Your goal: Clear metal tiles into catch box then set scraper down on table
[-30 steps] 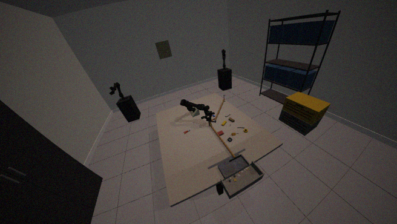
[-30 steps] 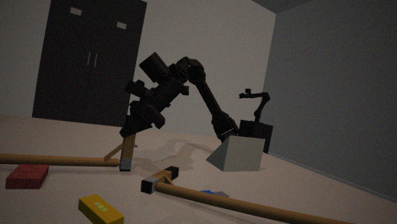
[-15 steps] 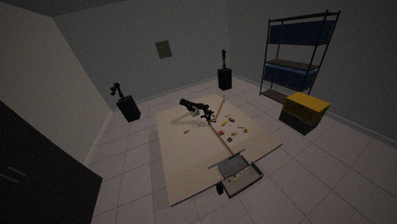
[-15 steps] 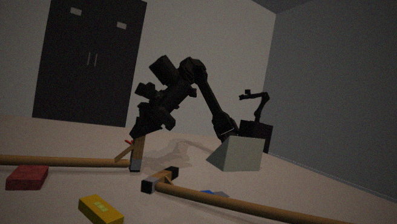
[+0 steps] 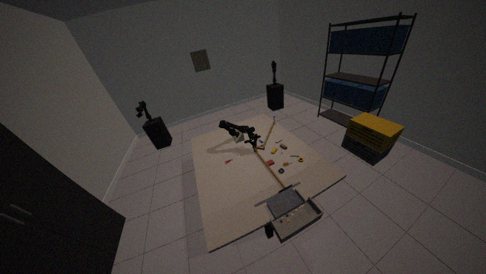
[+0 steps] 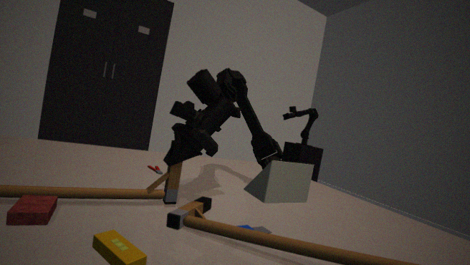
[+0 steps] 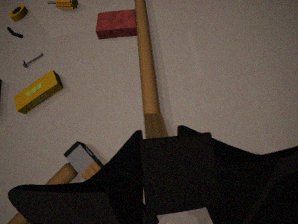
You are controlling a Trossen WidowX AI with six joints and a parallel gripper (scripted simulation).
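Note:
My gripper (image 5: pixel 255 147) (image 6: pixel 174 163) (image 7: pixel 160 133) is shut on the upright crosspiece of the long scraper's wooden handle. The scraper's shaft (image 5: pixel 272 171) (image 6: pixel 89 193) (image 7: pixel 147 70) runs low over the table to its wide grey blade (image 5: pixel 261 202), which lies across the near end of the steel bench plate (image 5: pixel 287 204). No tile can be made out on the plate, though it is dark and small. The catch box (image 5: pixel 301 230) adjoins the plate's far end, with several small tiles (image 5: pixel 287 220) in it.
A second long-handled tool (image 5: pixel 269 134) (image 6: pixel 269 240) (image 7: pixel 61 174) lies beside the scraper's grip. A red block (image 5: pixel 270 162) (image 6: pixel 30 211) (image 7: pixel 116 24) lies against or close to the shaft. A yellow block (image 5: pixel 274 150) (image 6: pixel 120 247) (image 7: pixel 39 92) and red-handled pliers (image 5: pixel 228 161) (image 6: pixel 155 169) lie on the table.

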